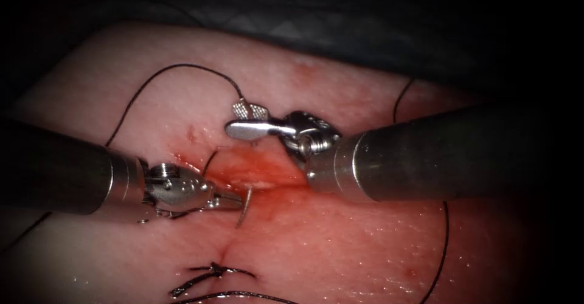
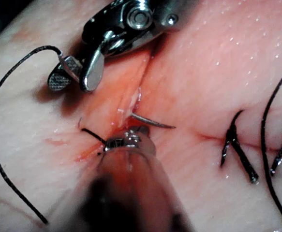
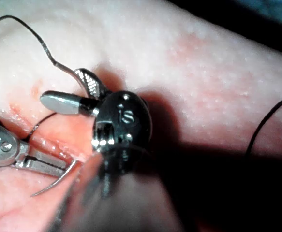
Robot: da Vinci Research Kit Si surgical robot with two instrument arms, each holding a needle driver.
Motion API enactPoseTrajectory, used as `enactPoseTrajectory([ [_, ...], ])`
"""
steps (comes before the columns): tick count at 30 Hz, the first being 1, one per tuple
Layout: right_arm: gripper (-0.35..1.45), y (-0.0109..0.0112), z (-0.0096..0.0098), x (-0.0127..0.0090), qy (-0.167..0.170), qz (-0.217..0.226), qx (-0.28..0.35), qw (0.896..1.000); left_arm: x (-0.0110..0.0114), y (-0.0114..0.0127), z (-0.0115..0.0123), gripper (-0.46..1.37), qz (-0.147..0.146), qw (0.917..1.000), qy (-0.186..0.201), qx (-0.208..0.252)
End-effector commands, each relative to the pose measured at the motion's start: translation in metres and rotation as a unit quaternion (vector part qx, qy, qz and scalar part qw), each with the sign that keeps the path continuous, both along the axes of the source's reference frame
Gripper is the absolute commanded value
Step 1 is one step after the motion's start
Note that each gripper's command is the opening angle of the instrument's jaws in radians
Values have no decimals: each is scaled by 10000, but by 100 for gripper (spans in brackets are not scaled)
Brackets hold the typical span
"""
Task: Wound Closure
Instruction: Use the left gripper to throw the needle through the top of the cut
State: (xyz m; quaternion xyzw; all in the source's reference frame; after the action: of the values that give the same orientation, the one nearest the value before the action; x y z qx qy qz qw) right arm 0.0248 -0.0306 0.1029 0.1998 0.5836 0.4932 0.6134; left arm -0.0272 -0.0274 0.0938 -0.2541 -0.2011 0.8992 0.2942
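The tissue [image 1: 365, 243] has an open, red-wet cut [image 1: 255, 173] at its middle. The curved needle [image 1: 244, 207] stands out of the tissue at the cut's left lip, its point free. My left tool [image 1: 238, 202] comes in from the left, and its slim jaws are just beside the needle's exposed part, not gripping it [image 3: 66, 175]. My right tool [image 1: 243, 119] hovers just above the cut's far end with jaws open and the needle's tail end between them [image 2: 75, 75]. Dark thread [image 1: 176, 67] arcs over the left side and ends right by the upper jaw.
Tied dark stitches [image 1: 213, 272] close the cut's near part, with cut ends lying flat [image 2: 237, 150]. Another thread strand [image 1: 443, 249] runs down the tissue on the right, behind the right shaft [image 1: 438, 152]. Red fluid [image 1: 243, 161] wets the wound edges.
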Motion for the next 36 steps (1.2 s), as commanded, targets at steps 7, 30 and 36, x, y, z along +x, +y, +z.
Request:
enactPoseTrajectory([
  [7, 114, 12, -14, -12, -530, -112, -771, 9955, 0, 0, 0, -17, 10, 10000, -14, 11],
  [30, -35, 7, -16, 4, -968, -654, -871, 9893, 0, -2, -1, -20, 10, 10000, -14, 11],
  [36, -35, 4, -17, 5, -555, -344, 24, 9979, 0, -1, -1, -20, 11, 10000, -15, 11],
])
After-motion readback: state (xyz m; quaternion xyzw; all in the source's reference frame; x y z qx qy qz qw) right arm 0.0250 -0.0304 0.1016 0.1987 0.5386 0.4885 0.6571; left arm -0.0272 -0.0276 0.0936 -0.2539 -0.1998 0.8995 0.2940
